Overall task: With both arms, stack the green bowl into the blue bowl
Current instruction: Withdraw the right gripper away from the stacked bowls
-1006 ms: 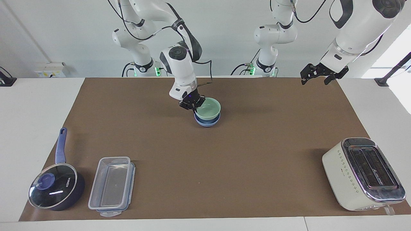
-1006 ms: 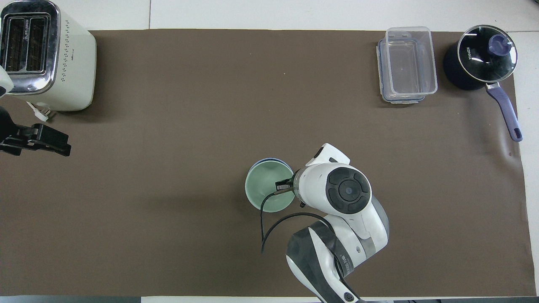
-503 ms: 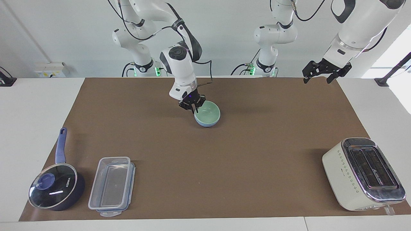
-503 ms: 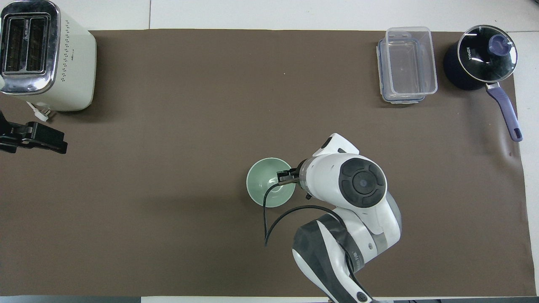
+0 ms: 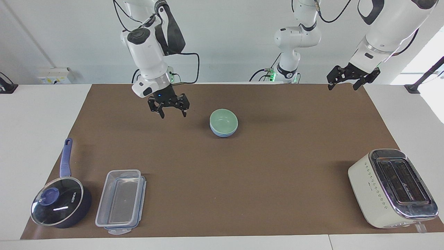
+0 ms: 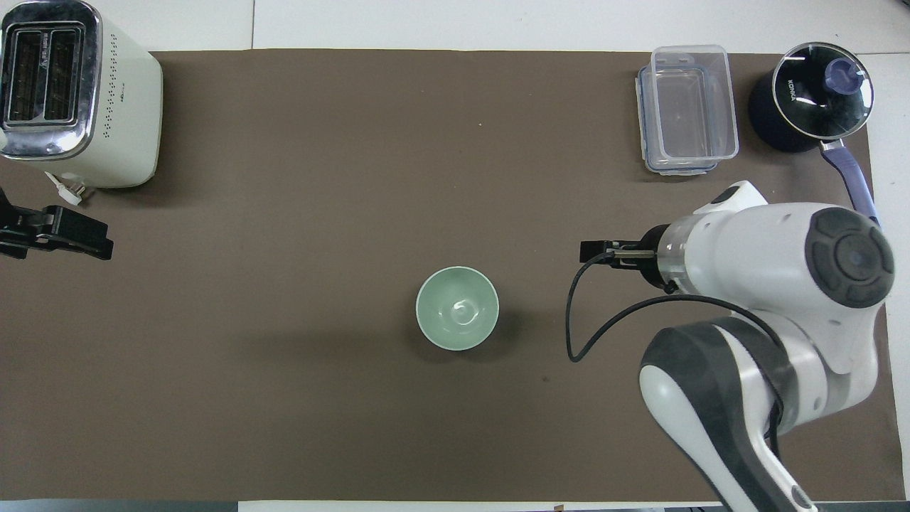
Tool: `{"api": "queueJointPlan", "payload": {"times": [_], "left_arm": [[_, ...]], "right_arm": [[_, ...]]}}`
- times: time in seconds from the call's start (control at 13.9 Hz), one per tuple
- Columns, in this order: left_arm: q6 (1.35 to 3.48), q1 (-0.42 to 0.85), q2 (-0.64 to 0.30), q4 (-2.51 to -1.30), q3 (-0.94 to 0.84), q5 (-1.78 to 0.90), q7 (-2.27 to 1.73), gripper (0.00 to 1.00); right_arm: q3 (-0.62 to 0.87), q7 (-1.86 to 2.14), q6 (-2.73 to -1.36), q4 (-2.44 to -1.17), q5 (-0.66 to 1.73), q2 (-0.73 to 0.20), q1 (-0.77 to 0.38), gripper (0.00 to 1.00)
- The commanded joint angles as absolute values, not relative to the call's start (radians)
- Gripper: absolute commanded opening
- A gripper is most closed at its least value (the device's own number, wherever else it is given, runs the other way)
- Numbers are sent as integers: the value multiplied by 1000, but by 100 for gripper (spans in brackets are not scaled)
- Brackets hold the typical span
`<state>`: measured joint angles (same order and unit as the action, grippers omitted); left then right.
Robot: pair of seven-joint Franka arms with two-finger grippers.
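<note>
At the corner of the counter (image 5: 215, 194) farthest from the robots at the right arm's end: dark blue saucepan with glass lid and blue handle (image 5: 60, 199) (image 6: 814, 99). Just beside it, along the same edge: clear rectangular plastic container with clip lid (image 5: 121, 201) (image 6: 686, 108).

Raised over the brown mat toward the right arm's end, apart from the bowls: black two-finger right tool (image 5: 172, 114) (image 6: 593, 251), fingers spread wide, holding nothing.

Near the middle of the counter, closer to the robots' edge: small round pale mint-green plastic bowl (image 5: 223, 120) (image 6: 456, 308), upright, nested inside the small round light periwinkle-blue plastic bowl (image 5: 222, 133); only a thin blue band showing beneath the green rim in the facing view, hidden entirely from overhead.

Up high, about midway between the robots' edge and the far edge at the left arm's end, waiting: black left tool (image 5: 341, 83) (image 6: 57, 235), fingers parted, empty.

At the corner farthest from the robots at that same end: cream two-slot toaster with chrome top (image 5: 393, 187) (image 6: 71, 92).
</note>
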<state>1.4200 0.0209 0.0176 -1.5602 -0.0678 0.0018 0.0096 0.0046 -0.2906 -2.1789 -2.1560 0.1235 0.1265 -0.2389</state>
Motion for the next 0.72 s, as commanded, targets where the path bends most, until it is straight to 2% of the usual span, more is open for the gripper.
{"api": "queueJointPlan", "payload": {"times": [0.0, 0.43, 0.65], "left_arm": [[1425, 35, 31, -1568, -61, -6, 12, 100], [1431, 32, 38, -1568, -64, -8, 11, 100], [1431, 35, 38, -1568, -64, -8, 11, 100]], "right_arm": [[14, -201, -2123, -2172, 94, 144, -112, 100], [14, -179, -2082, -2161, 14, 146, -23, 100], [15, -178, -2007, -2061, 11, 124, -11, 100]]}}
